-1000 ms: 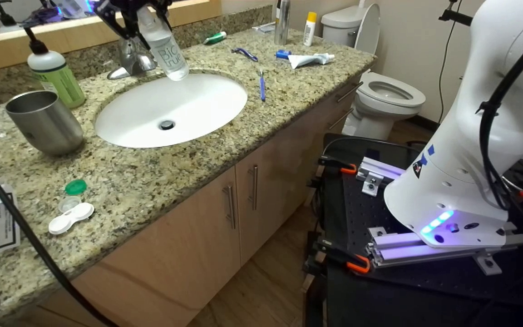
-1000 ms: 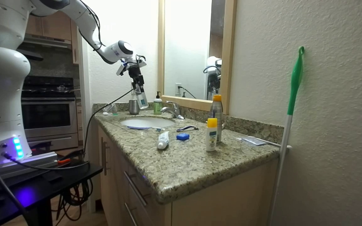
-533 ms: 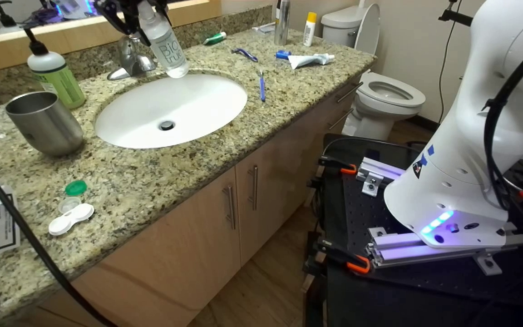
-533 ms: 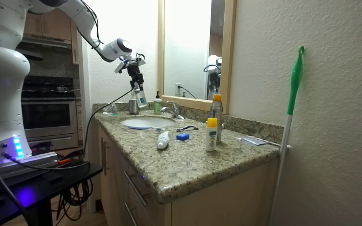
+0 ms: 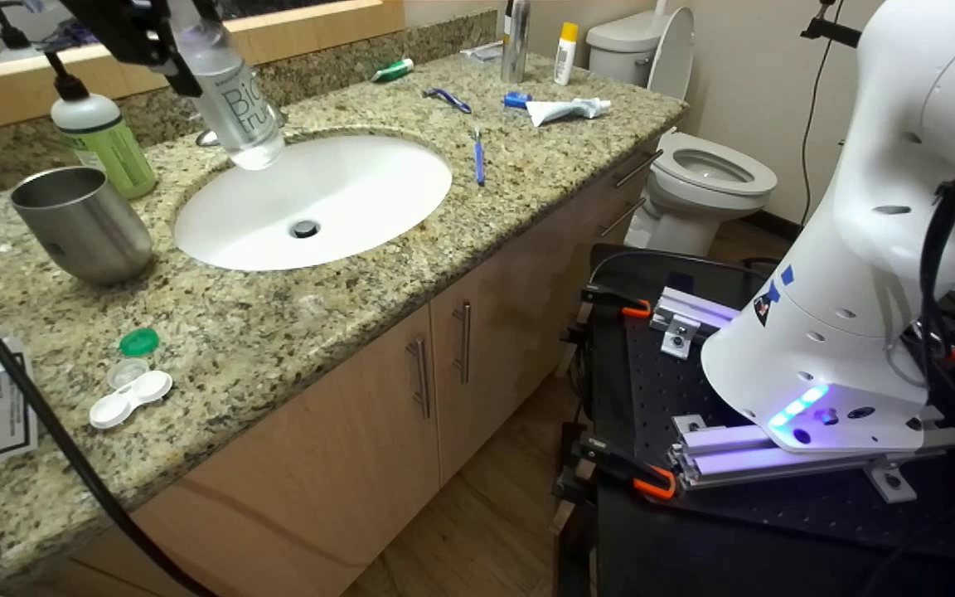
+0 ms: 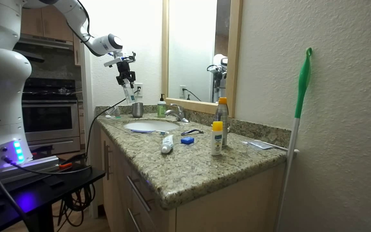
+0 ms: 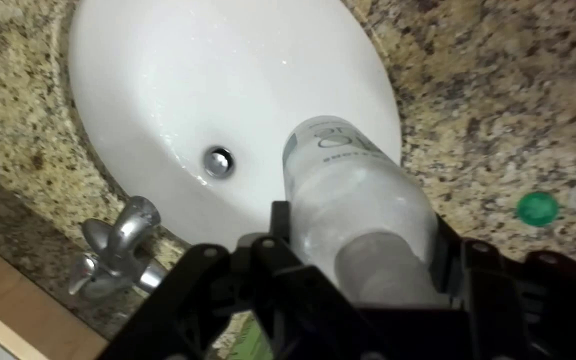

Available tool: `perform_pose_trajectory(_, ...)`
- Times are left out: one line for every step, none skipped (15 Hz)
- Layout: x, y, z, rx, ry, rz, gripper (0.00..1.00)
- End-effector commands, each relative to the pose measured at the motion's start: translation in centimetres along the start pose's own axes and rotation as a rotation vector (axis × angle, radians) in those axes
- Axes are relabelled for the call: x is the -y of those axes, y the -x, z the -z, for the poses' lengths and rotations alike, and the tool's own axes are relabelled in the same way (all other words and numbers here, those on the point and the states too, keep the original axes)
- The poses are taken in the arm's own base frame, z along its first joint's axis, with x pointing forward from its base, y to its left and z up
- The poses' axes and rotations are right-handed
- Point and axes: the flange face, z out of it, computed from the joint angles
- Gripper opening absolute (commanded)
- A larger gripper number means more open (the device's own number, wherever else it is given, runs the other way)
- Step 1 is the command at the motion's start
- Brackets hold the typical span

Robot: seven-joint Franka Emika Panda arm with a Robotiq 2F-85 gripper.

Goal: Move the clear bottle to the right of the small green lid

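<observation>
My gripper (image 6: 126, 79) is shut on the clear bottle (image 5: 233, 99) around its upper body and holds it in the air, tilted, over the sink's edge near the faucet. In the wrist view the bottle (image 7: 353, 190) sits between both black fingers (image 7: 363, 235), its neck and cap toward the palm. The bottle (image 6: 129, 93) also shows in an exterior view, above and left of the steel cup. The small green lid (image 5: 139, 342) lies flat on the counter, in front of the steel cup; in the wrist view the lid (image 7: 538, 208) is right of the bottle.
A steel cup (image 5: 84, 224) and a green soap bottle (image 5: 104, 141) stand left of the sink (image 5: 361, 199). A small clear disc (image 5: 127, 373) and a white lens case (image 5: 130, 399) lie beside the lid. The faucet (image 7: 118, 245) is at the sink's back. A black cable (image 5: 46, 423) crosses the left.
My gripper has carried the bottle left in both exterior views, toward the lid's end of the counter. The bottle stays held; the lid has not moved.
</observation>
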Motion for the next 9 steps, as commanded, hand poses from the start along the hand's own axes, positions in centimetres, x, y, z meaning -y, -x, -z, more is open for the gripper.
perform_pose_trajectory(-0.7, 0.1, -0.4, 0.026, -0.144, 0.141, 0.37)
perform_pose_trajectory(-0.5, 0.3, -1.0, 0.038, -0.184, 0.182, 0.37)
perform_pose_trajectory(-0.4, 0.7, -1.4, 0.055, -0.215, 0.226, 0.37)
perform_pose_trajectory(-0.3, 1.1, -1.8, 0.083, -0.236, 0.274, 0.37)
perform_pose_trajectory(-0.6, 1.6, -1.7, 0.117, -0.242, 0.323, 0.37)
perform_pose_trajectory(-0.3, 0.8, -2.1, 0.081, -0.205, 0.247, 0.62)
perform_pose_trajectory(-0.4, 1.1, -2.3, 0.103, -0.214, 0.279, 0.62)
perform_pose_trajectory(-0.4, 1.2, -2.3, 0.112, -0.218, 0.294, 0.62)
perform_pose_trajectory(-0.4, 1.3, -2.4, 0.116, -0.219, 0.301, 0.62)
